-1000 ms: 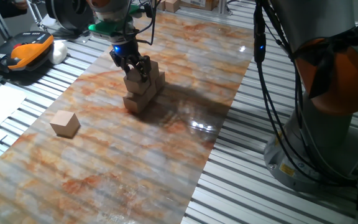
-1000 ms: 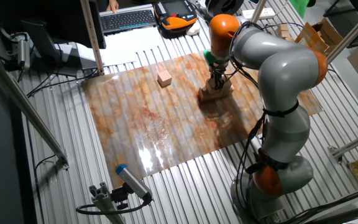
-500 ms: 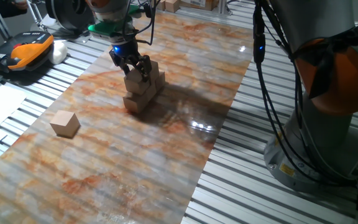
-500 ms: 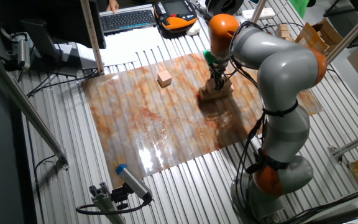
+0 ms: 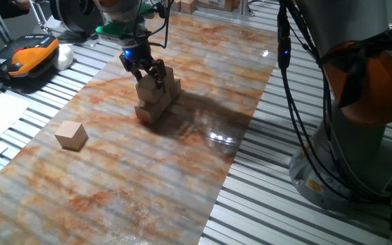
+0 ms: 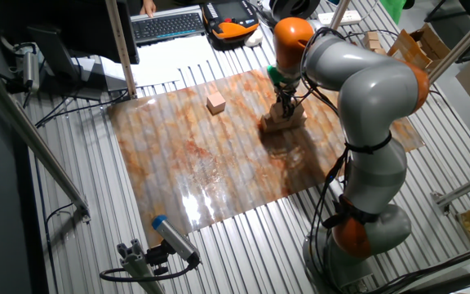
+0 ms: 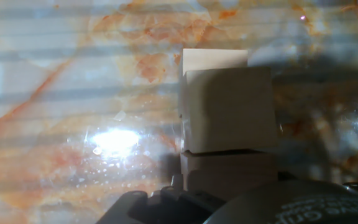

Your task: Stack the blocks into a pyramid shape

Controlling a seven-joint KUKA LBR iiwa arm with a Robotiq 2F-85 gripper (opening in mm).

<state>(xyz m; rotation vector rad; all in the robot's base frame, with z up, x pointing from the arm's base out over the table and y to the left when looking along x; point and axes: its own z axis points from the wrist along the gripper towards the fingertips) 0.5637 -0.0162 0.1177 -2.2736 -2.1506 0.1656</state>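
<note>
My tool (image 5: 150, 75) sits low over the pile (image 5: 158, 99) near the middle of the table (image 5: 182, 177), its fingers either side of a second-row block (image 5: 145, 89). Whether they grip it or have let go I cannot tell. In the hand view the pile (image 7: 227, 121) fills the centre, stepped and close below me. I judge I am seating the second tier. One block (image 5: 71, 135) lies alone, well apart toward the table's left edge. Next I would lift straight up without nudging the pile, then go for that loose block.
</note>
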